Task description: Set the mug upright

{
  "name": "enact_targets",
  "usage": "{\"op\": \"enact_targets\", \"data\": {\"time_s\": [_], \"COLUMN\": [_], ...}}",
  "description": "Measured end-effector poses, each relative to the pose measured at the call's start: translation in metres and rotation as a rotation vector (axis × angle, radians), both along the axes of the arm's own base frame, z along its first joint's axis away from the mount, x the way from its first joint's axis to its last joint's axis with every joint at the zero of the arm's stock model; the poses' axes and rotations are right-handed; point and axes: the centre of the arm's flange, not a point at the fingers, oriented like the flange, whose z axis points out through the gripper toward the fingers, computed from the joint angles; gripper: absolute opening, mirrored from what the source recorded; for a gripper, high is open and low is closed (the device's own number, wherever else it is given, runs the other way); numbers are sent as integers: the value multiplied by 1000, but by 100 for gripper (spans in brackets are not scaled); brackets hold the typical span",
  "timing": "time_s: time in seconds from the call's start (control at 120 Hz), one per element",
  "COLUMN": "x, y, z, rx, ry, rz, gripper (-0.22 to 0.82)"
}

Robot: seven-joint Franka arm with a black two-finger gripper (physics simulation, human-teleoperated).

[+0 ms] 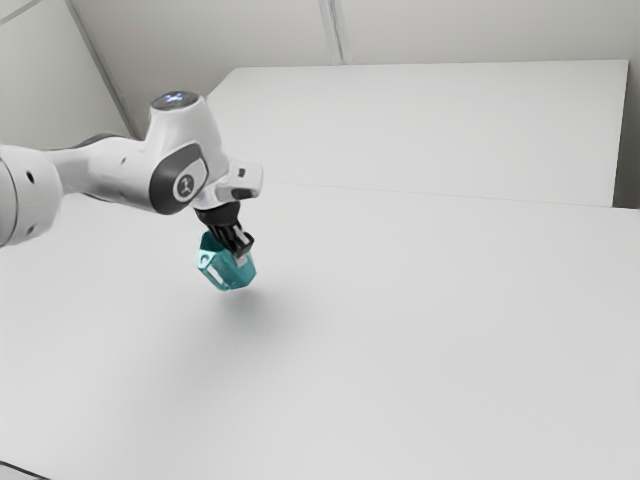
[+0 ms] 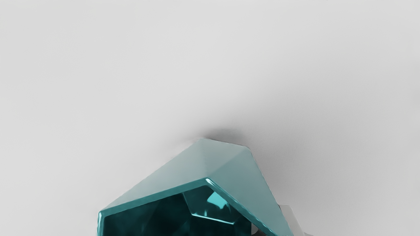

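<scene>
- The white arm [image 1: 115, 178] enters from the exterior view's left.
- The teal mug [image 1: 236, 278] is tilted, toward the exterior view's left.
- The tool [image 1: 241, 252] holds the mug's wall, one finger inside, one outside.

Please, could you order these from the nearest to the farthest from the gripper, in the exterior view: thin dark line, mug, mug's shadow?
From the gripper:
1. Mug, tilted, gripped at its rim.
2. Shadow, on the table below the mug.
3. Thin dark line, at the exterior view's lower left corner.
</scene>
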Motion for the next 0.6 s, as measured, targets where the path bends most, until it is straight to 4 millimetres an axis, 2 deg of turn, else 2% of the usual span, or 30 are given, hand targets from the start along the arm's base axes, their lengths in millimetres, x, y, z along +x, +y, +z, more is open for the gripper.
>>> {"op": "enact_targets", "data": {"time_s": [0.125,0.175,0.217,0.308,0.367,0.425,0.6], "x": [-35,-50,-53,-49,-47,-46,-43], "y": [-57,-69,-61,-8,10,11,-15], "z": [-10,-15,-17,-17,-17,-17,-21], "rx": [1,3,6,6,7,9,11], "ry": [32,44,49,42,38,35,34], "rz": [-73,-88,-63,58,103,114,91], "gripper": [-18,-18,-18,-18,-18,-18,-18]}}
